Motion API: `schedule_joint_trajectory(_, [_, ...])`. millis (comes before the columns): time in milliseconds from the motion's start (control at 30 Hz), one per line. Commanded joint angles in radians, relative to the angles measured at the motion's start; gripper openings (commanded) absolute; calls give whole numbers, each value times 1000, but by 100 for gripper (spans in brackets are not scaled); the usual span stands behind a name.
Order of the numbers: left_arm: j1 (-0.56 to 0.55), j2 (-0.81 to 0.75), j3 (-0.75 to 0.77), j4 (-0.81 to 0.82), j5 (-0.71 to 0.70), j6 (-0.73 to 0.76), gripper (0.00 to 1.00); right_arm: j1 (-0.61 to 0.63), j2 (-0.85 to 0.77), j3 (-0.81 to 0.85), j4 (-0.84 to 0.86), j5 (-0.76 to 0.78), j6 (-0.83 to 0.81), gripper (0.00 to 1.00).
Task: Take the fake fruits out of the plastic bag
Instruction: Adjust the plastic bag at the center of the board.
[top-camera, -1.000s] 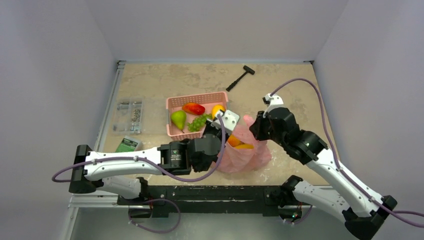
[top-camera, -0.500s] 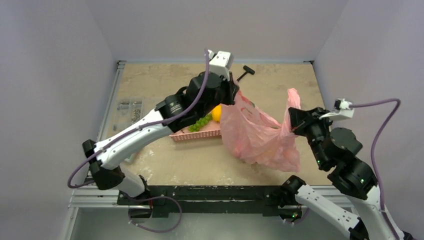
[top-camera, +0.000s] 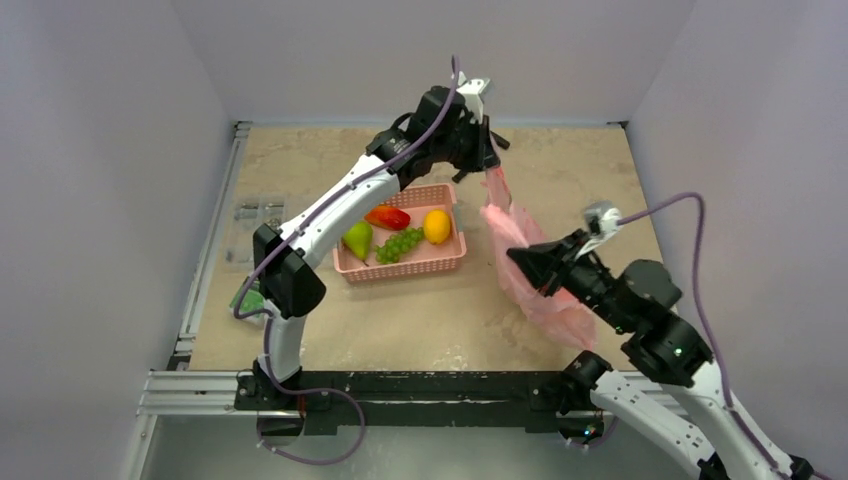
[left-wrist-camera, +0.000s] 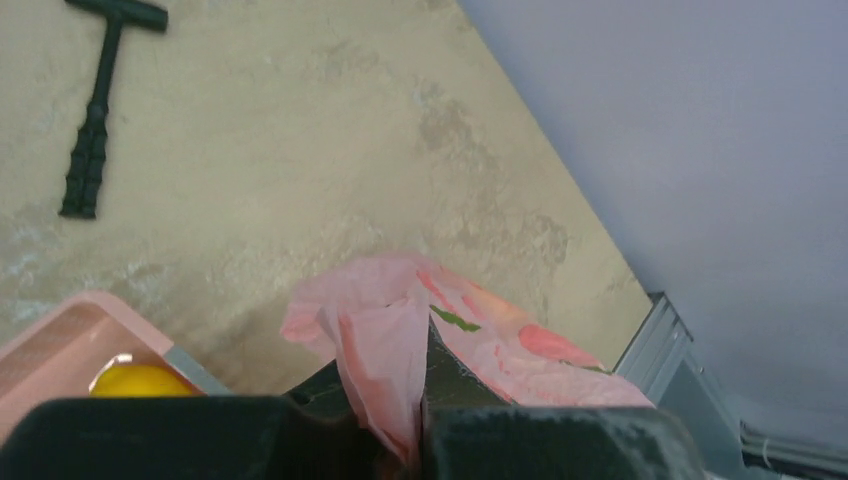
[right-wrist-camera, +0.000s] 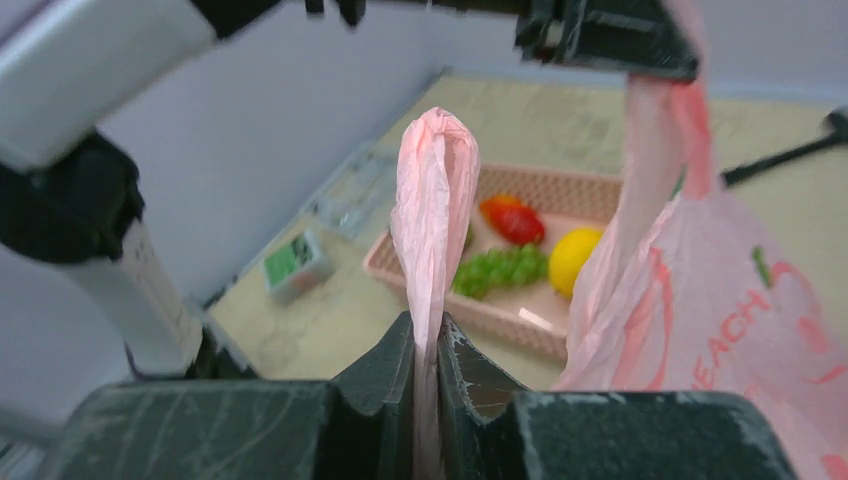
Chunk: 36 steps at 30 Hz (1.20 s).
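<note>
The left gripper (top-camera: 487, 162), raised high toward the far wall, is pinched shut on one bunched handle of the plastic bag (top-camera: 505, 225). The right gripper (right-wrist-camera: 427, 340), nearer the bases, is clamped on a second twisted loop. The bag slopes from the left gripper down toward the near right, its sagging end just past the right gripper; the fake fruits cannot be made out inside, though that low end is likely where they lie.

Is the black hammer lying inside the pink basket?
No, the hammer lies on the tabletop, apart from the basket.
</note>
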Motion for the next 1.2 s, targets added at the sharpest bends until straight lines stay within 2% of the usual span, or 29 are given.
schedule_joint_trajectory(0, [6,-94,-146,14,101,-19,14,1,-52,-175,72,-281,106,11])
schedule_joint_trajectory(100, [11,-122,-169,-82,85,-6,42,2,-90,-196,50,-265,109,17])
schedule_joint_trajectory(233, [12,-221,-241,-134,60,-14,54,1,-62,-176,16,-264,60,21])
schedule_joint_trajectory(367, [16,-414,-448,-74,33,-34,90,2,-34,-170,20,-289,14,26])
schedule_joint_trajectory(433, [32,-496,-514,-80,14,-61,99,1,-25,-181,44,-301,-1,32])
schedule_joint_trajectory(600, [66,-653,-680,-120,35,-131,100,2,53,-160,63,-429,-22,49])
schedule_joint_trajectory(700, [66,-743,-909,42,156,-222,92,1,80,-159,48,-475,-16,52])
schedule_joint_trajectory(800, [66,-806,-1118,243,219,-332,84,2,96,-167,29,-516,-14,52])
schedule_joint_trajectory(833, [66,-813,-1164,291,233,-352,84,2,100,-173,25,-522,-10,49])
schedule_joint_trajectory(900, [61,-804,-1230,371,256,-387,86,1,110,-196,33,-546,9,32])
schedule_joint_trajectory(933, [58,-790,-1249,416,271,-408,91,2,117,-211,41,-563,21,23])
schedule_joint_trajectory(1000, [51,-747,-1276,502,289,-456,93,2,126,-255,78,-604,49,10])
schedule_joint_trajectory(1067, [29,-699,-1282,587,273,-485,93,4,106,-307,109,-609,65,5])
schedule_joint_trajectory(1167, [-14,-592,-1236,628,251,-500,86,5,61,-345,134,-587,61,3])
